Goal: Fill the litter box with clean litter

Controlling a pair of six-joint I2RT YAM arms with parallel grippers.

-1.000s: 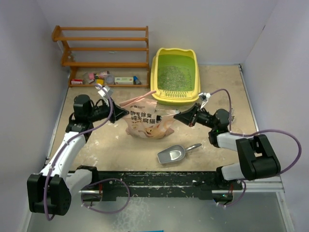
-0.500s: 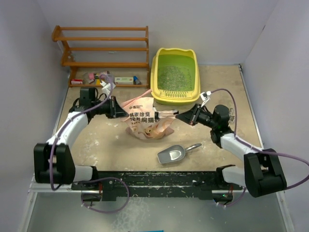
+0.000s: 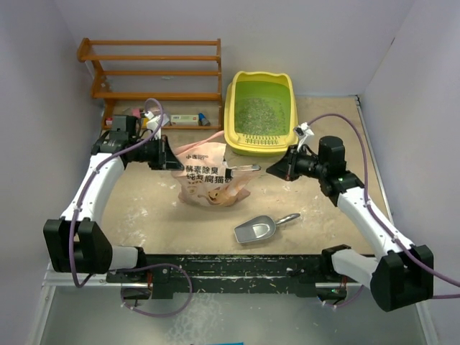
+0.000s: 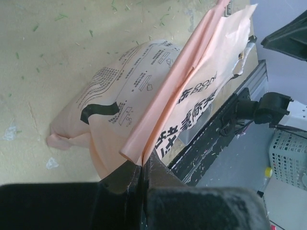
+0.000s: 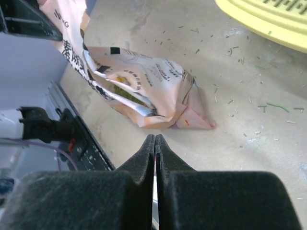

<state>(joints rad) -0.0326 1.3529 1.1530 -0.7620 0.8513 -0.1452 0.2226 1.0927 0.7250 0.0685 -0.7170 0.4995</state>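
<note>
The yellow litter box [image 3: 241, 141] stands at the back centre with a patch of grey-green clean litter [image 3: 253, 113] on its green floor; its rim [image 5: 268, 21] shows in the right wrist view. A pink printed bag [image 3: 212, 178] stands in front of it. My left gripper [image 3: 172, 162] is shut on the bag's upper left edge [image 4: 144, 143] and holds it up. My right gripper [image 3: 272, 169] is shut and empty just right of the bag [image 5: 139, 86], with a gap of bare table between.
A grey metal scoop [image 3: 255, 230] lies on the table near the front, right of centre. A wooden shelf rack [image 3: 154, 72] stands at the back left with small items [image 3: 154, 116] under it. White walls close both sides.
My left arm has barely moved with the bag's edge, so the bag stands about as tall as before. My right gripper has shifted slightly right, away from the bag.
</note>
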